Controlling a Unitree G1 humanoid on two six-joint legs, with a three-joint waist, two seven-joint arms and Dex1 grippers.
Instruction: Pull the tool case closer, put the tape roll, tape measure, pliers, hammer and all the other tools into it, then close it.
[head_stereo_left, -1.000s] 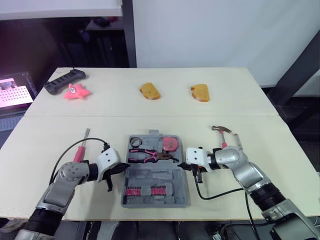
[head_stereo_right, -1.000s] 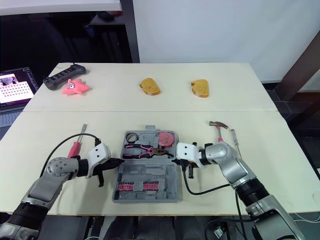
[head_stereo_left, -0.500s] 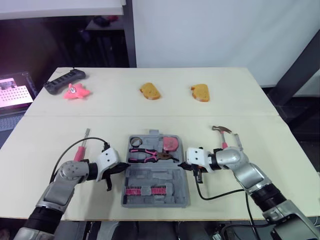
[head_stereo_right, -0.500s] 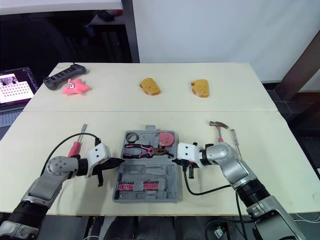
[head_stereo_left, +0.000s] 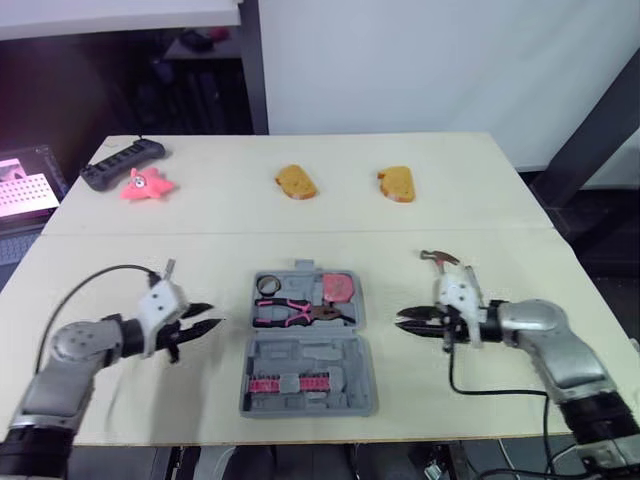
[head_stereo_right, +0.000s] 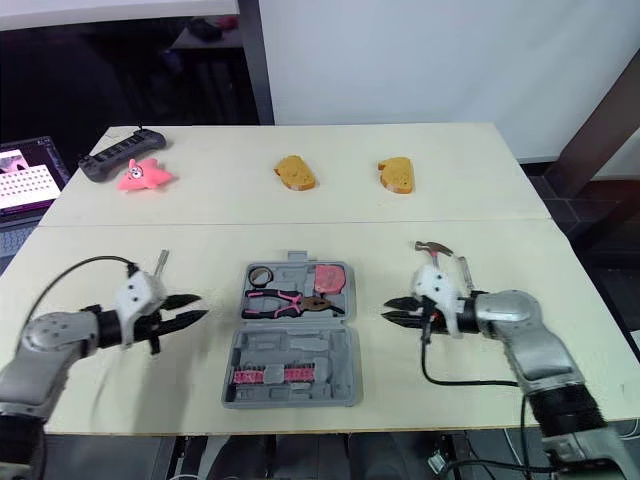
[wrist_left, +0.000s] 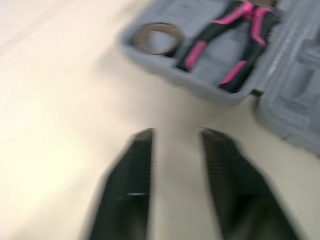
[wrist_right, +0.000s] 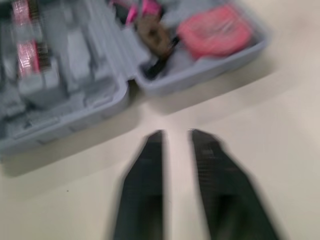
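Left tool (head_stereo_left: 203, 324), fingers apart and empty, hovers left of the open case (head_stereo_left: 305, 350) mid-table (head_stereo_left: 300, 210). Inside: tape roll (head_stereo_left: 268, 285), pliers (head_stereo_left: 300, 311), tape measure (head_stereo_left: 341, 286). Right tool (head_stereo_left: 404, 322), apart, empty. Hammer (head_stereo_left: 440, 261) lies outside; packing it and closing remain.

No legible txt, labels, brand marks or nos. Tool case (head_stereo_left: 310, 352): mouldings too small to read. Screen (head_stereo_left: 22, 185) at far left: pink/white dot grid, no chars resolvable.
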